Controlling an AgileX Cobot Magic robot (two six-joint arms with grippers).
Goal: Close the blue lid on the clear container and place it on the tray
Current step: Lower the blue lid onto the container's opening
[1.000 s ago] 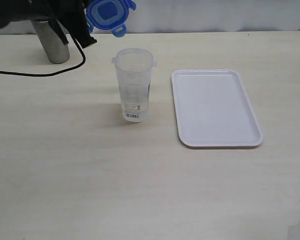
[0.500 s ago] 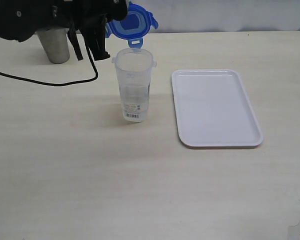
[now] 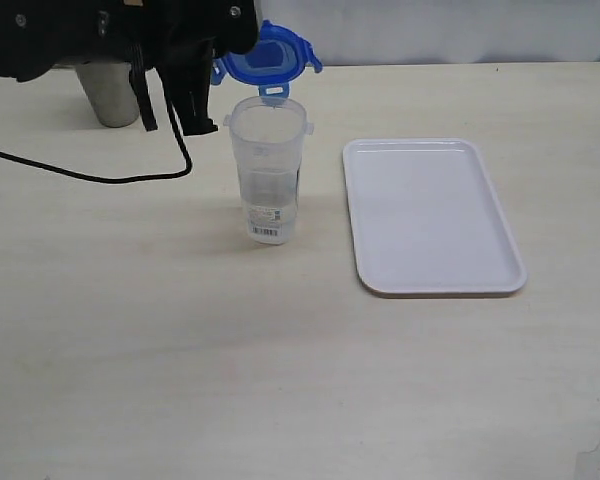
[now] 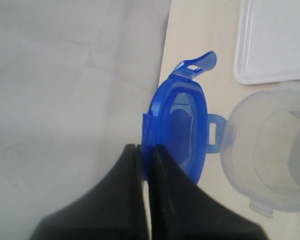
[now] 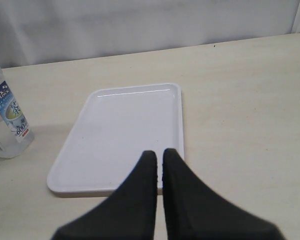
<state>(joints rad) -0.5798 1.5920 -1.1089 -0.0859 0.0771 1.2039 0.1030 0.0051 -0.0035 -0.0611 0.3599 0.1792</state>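
The blue lid [image 3: 268, 60] hangs in the air just above and behind the open mouth of the clear container [image 3: 267, 170], held by its edge. My left gripper [image 3: 230, 45] is shut on the lid [image 4: 182, 125]; in the left wrist view the container's rim [image 4: 270, 150] lies right beside it. The container stands upright on the table, barcode sticker near its base, left of the white tray [image 3: 430, 215]. My right gripper [image 5: 160, 155] is shut with nothing in it, hovering back from the tray [image 5: 125, 130]; it does not show in the exterior view.
A grey steel cup [image 3: 108, 95] stands at the back left, partly behind my left arm. A black cable [image 3: 80, 175] trails across the table left of the container. The container's label [image 5: 10, 112] shows at the edge of the right wrist view.
My left gripper has carried the blue lid to the right and slightly down, from behind the steel cup's side to just over the container's mouth. The container and tray have not moved.
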